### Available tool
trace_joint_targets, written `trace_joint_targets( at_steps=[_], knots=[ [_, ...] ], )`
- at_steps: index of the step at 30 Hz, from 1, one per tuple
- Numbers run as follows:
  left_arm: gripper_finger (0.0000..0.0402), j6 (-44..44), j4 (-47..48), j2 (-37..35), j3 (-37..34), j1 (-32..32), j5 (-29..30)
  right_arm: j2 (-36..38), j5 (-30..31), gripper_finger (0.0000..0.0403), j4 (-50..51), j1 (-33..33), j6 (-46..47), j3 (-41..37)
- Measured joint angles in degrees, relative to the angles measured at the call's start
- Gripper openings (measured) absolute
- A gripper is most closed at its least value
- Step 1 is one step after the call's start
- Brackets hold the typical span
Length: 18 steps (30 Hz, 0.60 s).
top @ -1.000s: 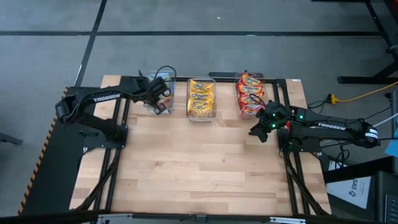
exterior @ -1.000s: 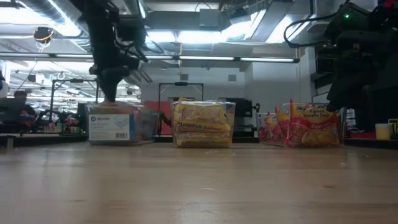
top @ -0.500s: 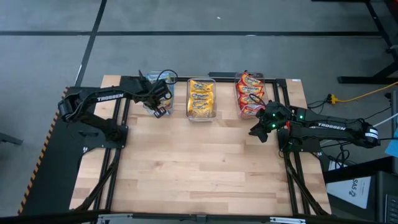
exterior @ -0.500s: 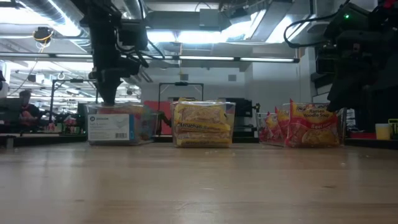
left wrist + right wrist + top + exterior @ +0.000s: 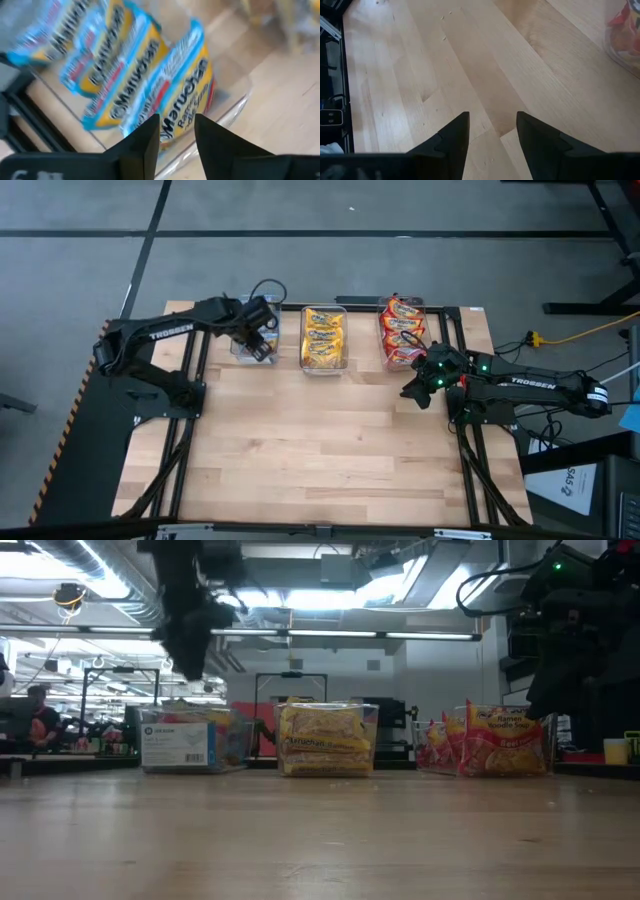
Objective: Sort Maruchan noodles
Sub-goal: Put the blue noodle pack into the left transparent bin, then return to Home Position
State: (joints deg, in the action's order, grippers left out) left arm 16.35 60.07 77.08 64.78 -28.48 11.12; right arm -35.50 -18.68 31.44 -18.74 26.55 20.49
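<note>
The blue packets stand on edge in a row inside the clear bin at the worktop's eleven o'clock. The yellow packets fill the middle bin at twelve o'clock, and the red packets sit at one o'clock, all inside a clear bin there. No loose packet lies on the bare worktop, so the sort looks close to done.

The step in hand seems to be the left arm leaving the blue bin after a drop. To do it well, lift straight up until the fingers clear the bin's rim, so the nearest blue packet is not dragged or tipped out, and swing aside only then.

The left gripper hangs above the blue bin's six o'clock side, angled down at the packets. Its fingers are parted a little with nothing between them. The arm reaches in from the worktop's nine o'clock edge, elbow raised.

The right gripper waits low over bare wood at about two o'clock, just on the six o'clock side of the red packets, fingers apart and empty.
</note>
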Motion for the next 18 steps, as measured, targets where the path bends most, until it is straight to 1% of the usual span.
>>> trace_joint_targets(
  at_steps=[4,7,10,12,14,18],
  knots=[
    [0.0124,0.7,2.9,-0.2,5.7,1.2,1.4,0.0,0.2,0.0167,0.0,0.0,0.0,0.0],
    [0.0125,4.2,5.6,-0.4,8.9,2.9,0.1,0.0,1.9,0.0167,-0.1,0.0,0.0,0.0],
    [0.0125,4.6,11.4,-0.6,11.1,6.2,-1.7,0.0,4.2,0.0167,-1.5,0.0,0.0,0.0],
    [0.0125,4.7,16.0,-1.9,11.2,8.8,-1.5,0.4,3.6,0.0167,-3.8,0.0,0.0,0.0],
    [0.0125,6.8,18.7,-3.5,10.1,12.0,-2.1,1.0,1.8,0.0167,-8.0,0.0,0.0,0.0],
    [0.0125,18.3,18.3,-6.1,7.5,19.5,-4.2,2.6,-1.8,0.0167,-17.0,0.0,-0.2,0.0]
  ],
)
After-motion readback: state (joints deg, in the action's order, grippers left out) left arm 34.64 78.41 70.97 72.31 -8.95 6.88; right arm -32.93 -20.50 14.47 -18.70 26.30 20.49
